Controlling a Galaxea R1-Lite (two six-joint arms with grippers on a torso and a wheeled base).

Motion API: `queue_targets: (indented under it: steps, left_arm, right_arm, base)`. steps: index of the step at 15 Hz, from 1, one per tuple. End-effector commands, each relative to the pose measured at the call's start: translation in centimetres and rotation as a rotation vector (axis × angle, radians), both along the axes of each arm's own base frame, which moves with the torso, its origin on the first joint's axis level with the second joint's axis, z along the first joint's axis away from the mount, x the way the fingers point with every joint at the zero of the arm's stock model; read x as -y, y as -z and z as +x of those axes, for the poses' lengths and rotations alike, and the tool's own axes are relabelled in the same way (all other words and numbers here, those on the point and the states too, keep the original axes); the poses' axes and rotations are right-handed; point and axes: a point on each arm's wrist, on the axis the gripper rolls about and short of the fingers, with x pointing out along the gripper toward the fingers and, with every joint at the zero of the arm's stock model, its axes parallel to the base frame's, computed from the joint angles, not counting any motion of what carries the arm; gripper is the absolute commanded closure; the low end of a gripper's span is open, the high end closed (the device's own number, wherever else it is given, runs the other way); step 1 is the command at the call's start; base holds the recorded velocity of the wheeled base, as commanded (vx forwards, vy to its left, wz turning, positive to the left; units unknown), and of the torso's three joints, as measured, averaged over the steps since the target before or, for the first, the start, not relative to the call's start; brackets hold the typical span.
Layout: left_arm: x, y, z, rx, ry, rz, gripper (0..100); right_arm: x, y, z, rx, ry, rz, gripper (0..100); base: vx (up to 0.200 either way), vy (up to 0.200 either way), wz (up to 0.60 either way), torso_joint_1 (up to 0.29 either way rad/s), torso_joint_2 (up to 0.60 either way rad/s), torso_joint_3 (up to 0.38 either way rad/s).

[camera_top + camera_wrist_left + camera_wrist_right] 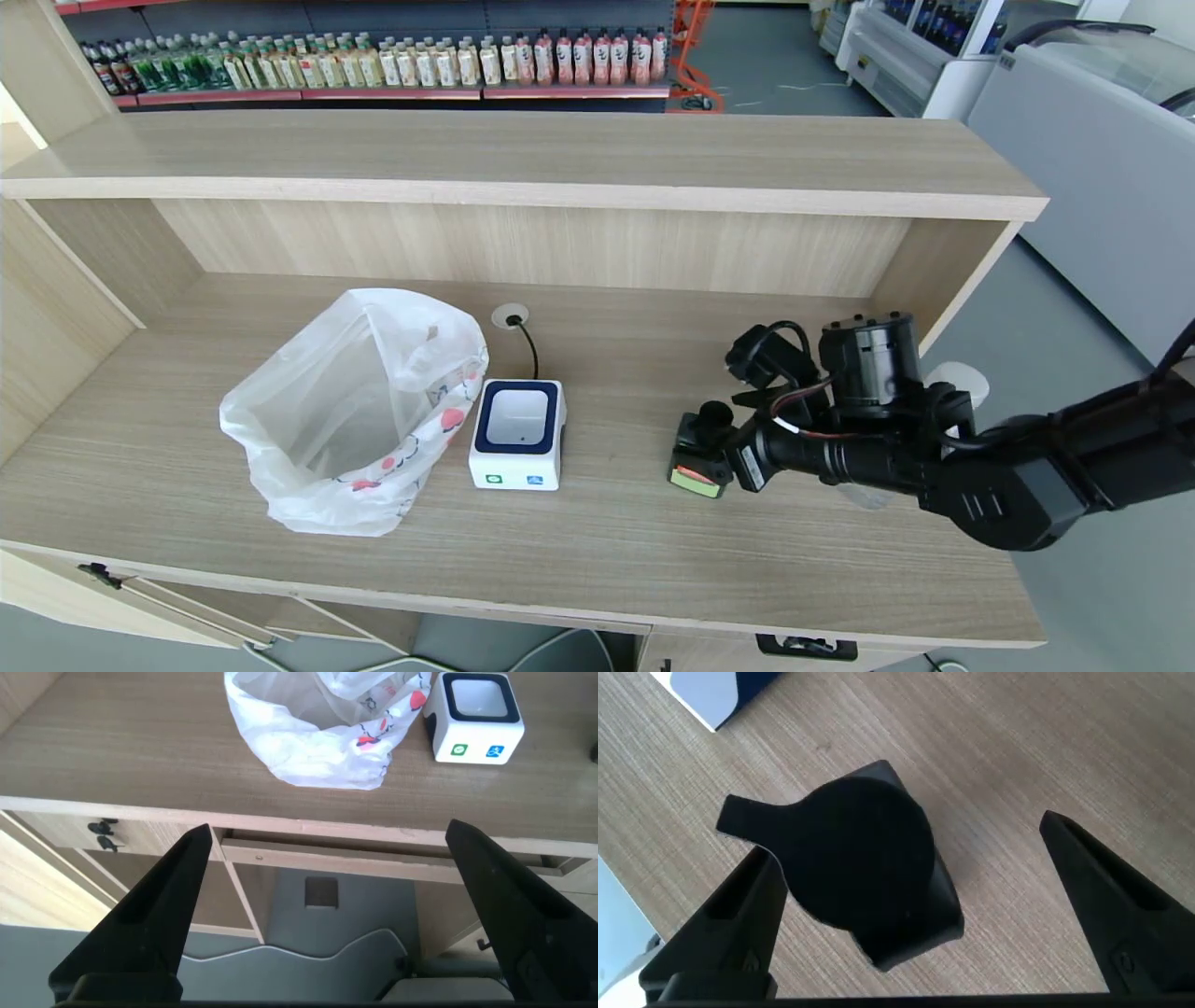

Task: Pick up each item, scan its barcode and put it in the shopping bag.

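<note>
From where I stand, the right gripper [906, 838] hangs over a small black-capped container [698, 476]. The container stands on the wooden counter [607, 532], off to the right of the barcode scanner [516, 437]. The shopping bag [280, 420] sits just beside the scanner on its other side. The claw is spread wide, one finger [719, 933] on each side of the round cap, gripping nothing yet. So the step in hand looks like the grasp itself, with scanning and bagging to come.

To do it well, I'd say the claw should come lower, so the fingers close on the squarish body beneath the cap and not on the cap alone. The lid has a flip tab sticking out on one side, and a pinch there could pop it open or twist the container. The cap sits much nearer one finger than the other, so centring first would keep it from being shoved sideways or tipped as the fingers close. A red and green label shows on the side facing the counter's front edge. I cannot tell where the barcode is, so the grip should leave as much of the sides bare as it can.

The left gripper [329, 829] is held high before the counter's front edge. Its fingers are wide apart and hold nothing, and it is well apart from the bag, whose mouth stands open.
</note>
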Motion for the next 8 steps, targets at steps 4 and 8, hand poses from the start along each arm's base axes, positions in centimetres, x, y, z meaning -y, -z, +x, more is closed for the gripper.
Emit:
queue_targets:
  steps: [4, 8]
  left_arm:
    - [0.0, 0.0, 0.0, 0.001, 0.0, 0.0, 0]
    - [0.0, 0.0, 0.0, 0.0, 0.0, 0.0, 0]
  right_arm:
    - [-2.1, 2.9, 0.7, -0.036, -0.045, -0.032, 0]
    - [-2.9, 3.2, 1.2, -0.003, -0.055, 0.001, 0]
  base:
    - [0.0, 0.0, 0.0, 0.0, 0.0, 0.0]
    - [0.0, 0.0, 0.0, 0.0, 0.0, 0.0]
